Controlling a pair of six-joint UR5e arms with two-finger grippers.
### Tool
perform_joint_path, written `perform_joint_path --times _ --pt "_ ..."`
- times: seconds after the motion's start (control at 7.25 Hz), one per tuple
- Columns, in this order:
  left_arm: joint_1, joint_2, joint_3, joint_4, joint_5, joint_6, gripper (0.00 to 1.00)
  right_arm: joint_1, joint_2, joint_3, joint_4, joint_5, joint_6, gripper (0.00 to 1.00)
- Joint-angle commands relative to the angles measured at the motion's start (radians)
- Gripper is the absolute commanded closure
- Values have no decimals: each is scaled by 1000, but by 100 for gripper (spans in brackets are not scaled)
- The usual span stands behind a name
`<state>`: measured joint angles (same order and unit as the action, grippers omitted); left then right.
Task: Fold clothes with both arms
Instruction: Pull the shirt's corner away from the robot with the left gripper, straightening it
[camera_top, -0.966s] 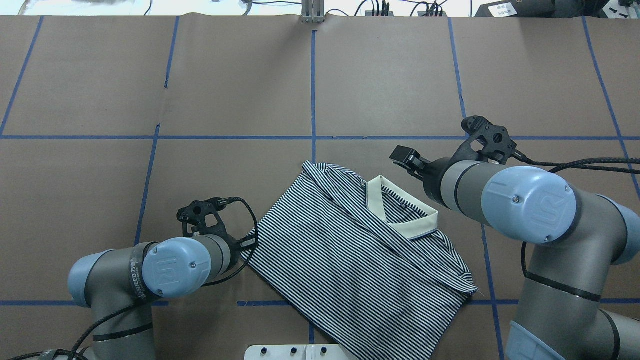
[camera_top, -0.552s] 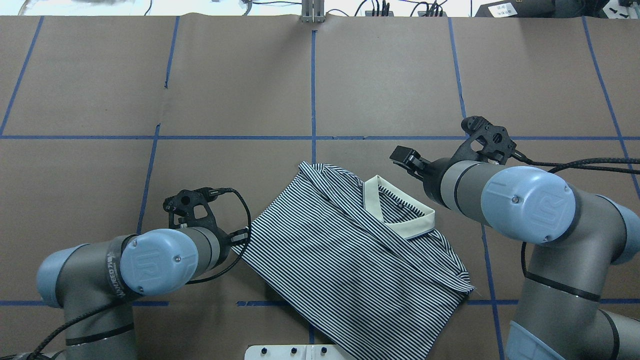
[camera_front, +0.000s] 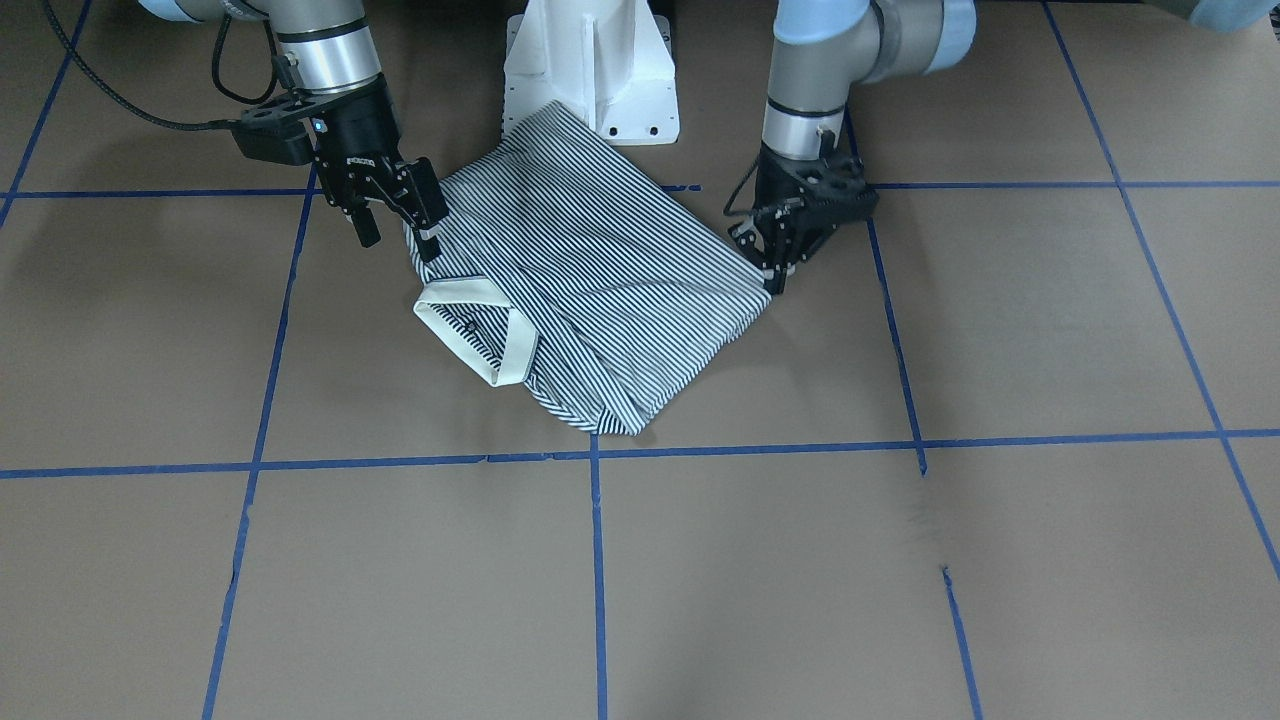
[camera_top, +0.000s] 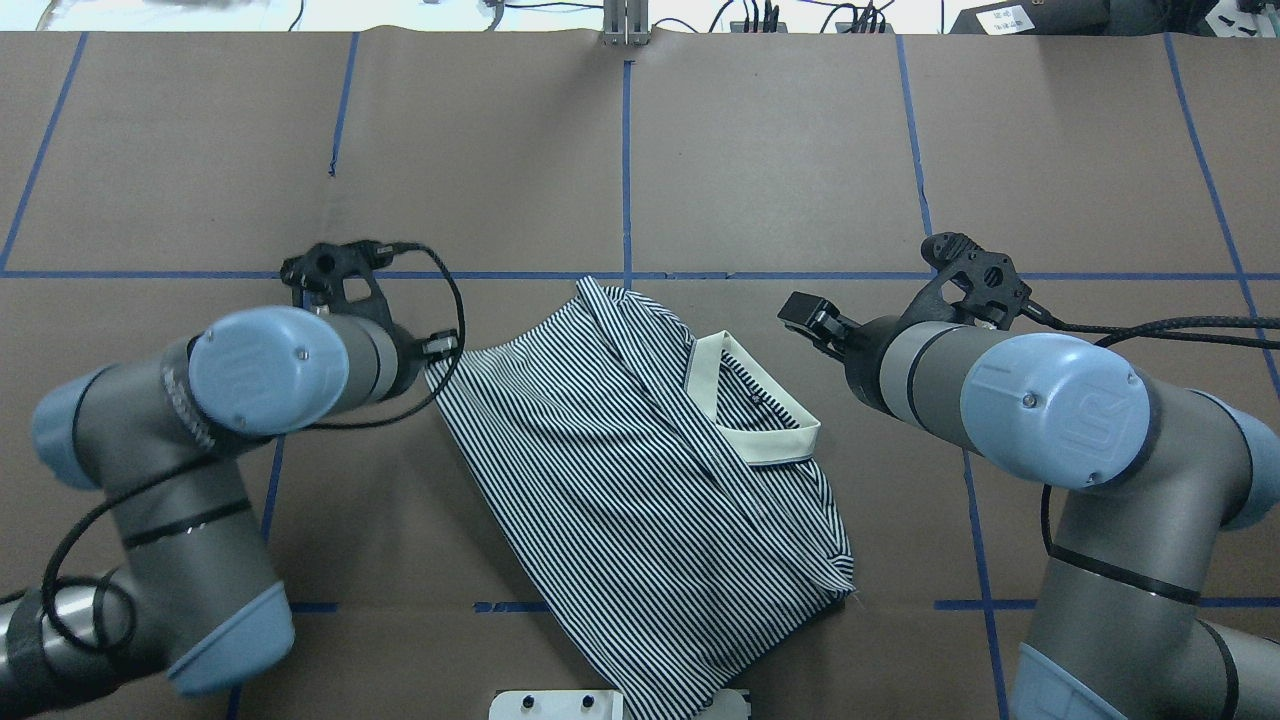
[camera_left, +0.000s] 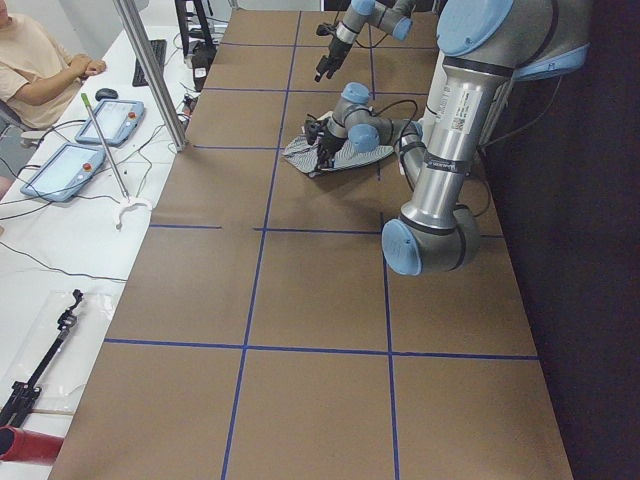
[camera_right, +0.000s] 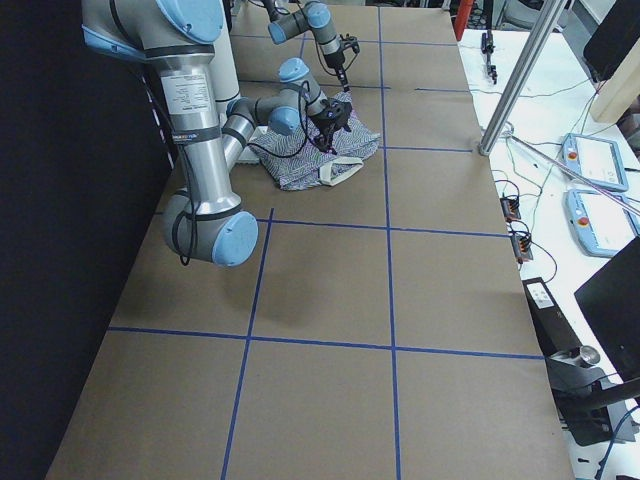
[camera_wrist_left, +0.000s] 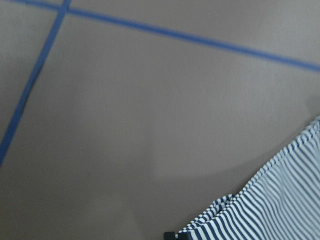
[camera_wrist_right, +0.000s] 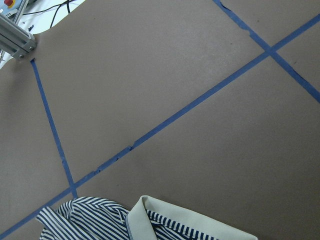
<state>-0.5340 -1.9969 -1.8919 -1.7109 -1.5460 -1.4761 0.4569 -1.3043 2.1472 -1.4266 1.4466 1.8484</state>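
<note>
The folded polo shirt (camera_top: 620, 480) lies slantwise on the table (camera_top: 800, 150) between both arms. The left claw (camera_front: 773, 268) pinches its side corner; the right claw (camera_front: 400, 238), spread wide (gripping nothing), hangs just beside the collar (camera_front: 470, 335).

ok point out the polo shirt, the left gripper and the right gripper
polo shirt (camera_top: 780, 450), overhead view, on its cream collar
left gripper (camera_front: 775, 272), front-facing view, between fingertips
right gripper (camera_front: 398, 236), front-facing view, between fingertips

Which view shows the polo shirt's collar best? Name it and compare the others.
Overhead exterior: the whole collar shows flat-on and largest. Front-facing also shows it whole. Right wrist crops it at the frame's edge; side views show it tiny; left wrist misses it.
</note>
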Motion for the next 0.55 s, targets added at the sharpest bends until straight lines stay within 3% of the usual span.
perform_joint_path --times 0.0,0.41 --pt "-186 -184 326 -204 -84 81 100 0 5 0 1 0 0 0" --pt "-259 -379 783 -509 -108 168 100 -4 10 2 6 0 2 0"
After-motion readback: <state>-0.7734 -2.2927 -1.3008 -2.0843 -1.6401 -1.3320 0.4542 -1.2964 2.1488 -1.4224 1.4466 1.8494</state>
